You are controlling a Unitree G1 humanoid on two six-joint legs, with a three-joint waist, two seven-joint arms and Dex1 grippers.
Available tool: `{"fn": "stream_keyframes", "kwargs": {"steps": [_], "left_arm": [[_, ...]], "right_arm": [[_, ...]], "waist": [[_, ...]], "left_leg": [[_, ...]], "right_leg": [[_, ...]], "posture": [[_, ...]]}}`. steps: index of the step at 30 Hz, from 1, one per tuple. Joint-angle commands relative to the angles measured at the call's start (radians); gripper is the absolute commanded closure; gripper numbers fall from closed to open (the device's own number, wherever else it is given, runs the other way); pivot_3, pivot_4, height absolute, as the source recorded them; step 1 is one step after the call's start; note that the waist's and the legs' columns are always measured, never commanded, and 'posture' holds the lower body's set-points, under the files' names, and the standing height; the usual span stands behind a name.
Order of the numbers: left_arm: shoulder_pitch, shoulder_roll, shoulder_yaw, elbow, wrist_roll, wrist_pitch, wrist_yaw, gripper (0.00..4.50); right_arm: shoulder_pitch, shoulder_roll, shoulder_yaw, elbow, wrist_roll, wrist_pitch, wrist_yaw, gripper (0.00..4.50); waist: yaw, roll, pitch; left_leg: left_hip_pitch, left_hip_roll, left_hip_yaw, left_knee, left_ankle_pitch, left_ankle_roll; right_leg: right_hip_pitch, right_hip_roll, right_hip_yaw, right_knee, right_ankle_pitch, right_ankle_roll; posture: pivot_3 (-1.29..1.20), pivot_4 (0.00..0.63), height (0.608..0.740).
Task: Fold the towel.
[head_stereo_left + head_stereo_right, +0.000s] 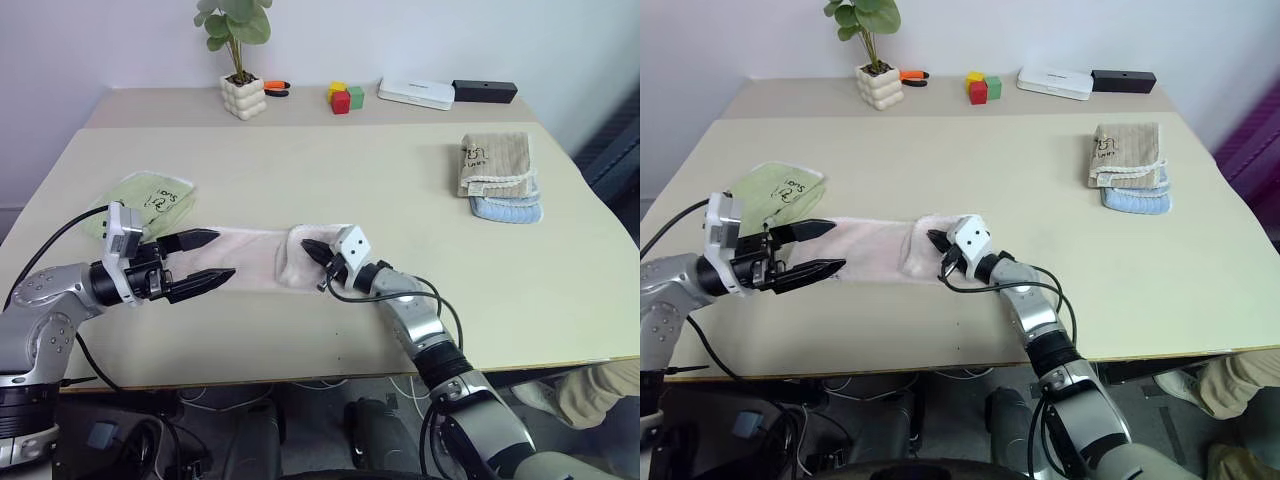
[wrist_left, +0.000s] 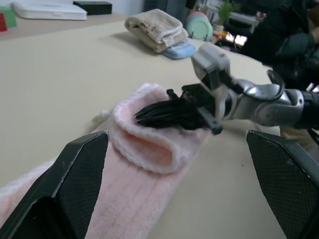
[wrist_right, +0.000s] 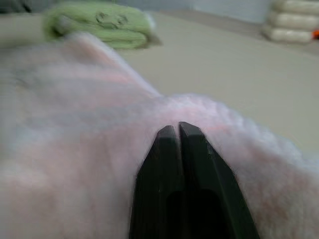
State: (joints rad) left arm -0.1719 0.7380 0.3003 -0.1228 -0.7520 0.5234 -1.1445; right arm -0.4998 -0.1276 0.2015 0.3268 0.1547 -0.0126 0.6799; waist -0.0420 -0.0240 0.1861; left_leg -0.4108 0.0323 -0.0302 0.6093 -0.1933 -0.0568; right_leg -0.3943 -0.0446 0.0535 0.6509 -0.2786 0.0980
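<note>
The pale pink towel (image 1: 250, 257) lies as a long strip on the table near the front edge. Its right end is turned over to the left into a rounded flap (image 2: 144, 149). My right gripper (image 1: 308, 246) lies level on top of that flap, pointing left. Its fingers (image 3: 178, 149) are pressed together, and I see no cloth between them. My left gripper (image 1: 222, 255) hovers over the towel's left part, pointing right toward the flap. Its fingers (image 2: 75, 179) are spread wide and hold nothing.
A folded light green towel (image 1: 145, 200) lies just behind the left gripper. A beige towel on a blue one (image 1: 497, 165) sits at the right. Along the back are a potted plant (image 1: 243, 95), coloured blocks (image 1: 343, 97), a white box (image 1: 415, 92) and a black box (image 1: 485, 91).
</note>
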Motion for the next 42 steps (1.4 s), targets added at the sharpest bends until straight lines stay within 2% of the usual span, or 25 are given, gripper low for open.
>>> {"fn": "stream_keyframes", "kwargs": {"steps": [1,5,6,9,11,15,19,21,25,30,33,35,38,42], "left_arm": [[0.013,-0.045,0.04,-0.047,-0.068,0.056,0.091,0.0],[0.069,-0.094,0.094,-0.09,-0.132,0.121,0.214,0.0],[0.087,-0.117,0.122,-0.112,-0.185,0.148,0.255,0.0],[0.145,-0.22,0.212,-0.195,-0.392,0.211,0.43,0.0],[0.206,-0.332,0.235,-0.287,-0.56,0.2,0.596,0.0],[0.411,-0.461,0.202,-0.476,-0.659,0.178,0.798,0.0],[0.543,-0.57,0.226,-0.517,-0.866,0.075,1.042,0.0],[0.589,-0.608,0.227,-0.529,-0.897,0.028,1.092,0.0],[0.606,-0.641,0.259,-0.493,-0.881,-0.079,1.177,0.0],[0.584,-0.618,0.231,-0.45,-0.925,-0.093,1.253,0.0],[0.537,-0.601,0.217,-0.399,-0.892,-0.101,1.301,0.0],[0.505,-0.594,0.209,-0.355,-0.957,-0.085,1.339,0.0],[0.498,-0.588,0.181,-0.332,-1.042,-0.047,1.379,0.0],[0.483,-0.555,0.167,-0.309,-1.002,-0.036,1.364,0.0]], "right_arm": [[-0.039,-0.038,-0.045,-0.189,0.1,0.151,0.051,2.68],[-0.071,-0.103,-0.089,-0.324,0.199,0.304,0.103,0.64],[-0.08,-0.132,-0.095,-0.344,0.211,0.318,0.131,0.1],[-0.089,-0.225,-0.104,-0.389,0.246,0.34,0.232,0.04],[-0.08,-0.303,-0.105,-0.408,0.268,0.331,0.335,0.04],[-0.081,-0.392,-0.124,-0.45,0.298,0.336,0.416,0.04],[-0.086,-0.419,-0.131,-0.505,0.312,0.344,0.425,0.04],[-0.088,-0.417,-0.135,-0.518,0.323,0.346,0.423,0.04],[-0.062,-0.412,-0.13,-0.534,0.337,0.351,0.425,0.04],[-0.036,-0.431,-0.113,-0.551,0.311,0.327,0.433,0.04],[-0.027,-0.501,-0.107,-0.548,0.236,0.254,0.467,0.04],[-0.009,-0.556,-0.134,-0.53,0.219,0.24,0.481,0.04],[0.008,-0.594,-0.165,-0.517,0.231,0.241,0.485,0.04],[0.033,-0.613,-0.177,-0.52,0.227,0.224,0.486,0.04]], "waist": [[0.0,0.0,0.0],[-0.001,0.0,0.0],[-0.001,0.0,0.0],[0.0,0.0,0.0],[0.003,-0.001,0.0],[0.001,-0.002,0.0],[0.002,-0.002,0.0],[0.004,-0.002,0.0],[0.011,-0.002,0.0],[0.025,-0.002,0.0],[0.031,-0.001,0.0],[0.033,-0.002,0.0],[0.032,-0.002,0.0],[0.031,-0.002,0.0]], "left_leg": [[0.0,0.0,0.0,0.0,0.0,0.0],[0.0,0.0,0.0,-0.001,0.0,0.0],[0.0,0.0,0.0,-0.001,0.0,0.0],[0.0,0.0,0.0,-0.001,0.0,0.0],[0.0,0.0,0.0,-0.001,0.0,0.0],[0.0,0.0,0.0,0.0,-0.001,0.001],[0.0,0.0,0.0,0.0,-0.001,0.001],[0.0,0.0,0.0,0.001,-0.001,0.001],[-0.001,-0.001,0.001,0.002,-0.001,0.0],[-0.002,-0.001,0.001,0.002,-0.002,0.0],[-0.009,-0.001,0.002,0.003,-0.002,0.001],[-0.015,-0.002,0.002,0.005,-0.002,0.002],[-0.015,-0.003,0.002,0.005,-0.003,0.003],[-0.014,-0.002,0.002,0.005,-0.003,0.003]], "right_leg": [[0.0,0.0,0.0,0.0,0.0,0.0],[-0.001,0.0,0.0,0.0,0.0,0.0],[-0.001,0.0,0.0,0.0,0.0,0.0],[-0.001,-0.001,0.0,-0.001,0.0,0.0],[0.0,-0.002,0.0,-0.002,0.0,0.0],[0.002,-0.004,0.0,-0.003,0.0,0.001],[0.001,-0.002,0.001,-0.004,-0.001,-0.001],[0.002,-0.002,0.001,-0.004,-0.001,-0.001],[0.001,-0.002,0.001,-0.007,-0.001,-0.002],[-0.001,-0.002,0.001,-0.015,0.0,-0.004],[0.001,-0.004,0.001,-0.021,0.002,-0.007],[-0.003,-0.004,0.001,-0.021,0.003,-0.008],[-0.003,-0.005,0.001,-0.021,0.003,-0.008],[-0.003,-0.002,0.0,-0.02,0.003,-0.007]], "posture": [[0.0,0.15,0.74],[0.0,0.15,0.74],[0.0,0.15,0.74],[0.0,0.15,0.74],[0.0,0.15,0.74],[0.0,0.15,0.74],[0.0,0.15,0.74],[0.0,0.15,0.74],[0.0,0.15,0.74],[0.0,0.15,0.74],[0.0,0.15,0.74],[0.0,0.15,0.74],[0.0,0.15,0.74],[0.0,0.15,0.74]]}}
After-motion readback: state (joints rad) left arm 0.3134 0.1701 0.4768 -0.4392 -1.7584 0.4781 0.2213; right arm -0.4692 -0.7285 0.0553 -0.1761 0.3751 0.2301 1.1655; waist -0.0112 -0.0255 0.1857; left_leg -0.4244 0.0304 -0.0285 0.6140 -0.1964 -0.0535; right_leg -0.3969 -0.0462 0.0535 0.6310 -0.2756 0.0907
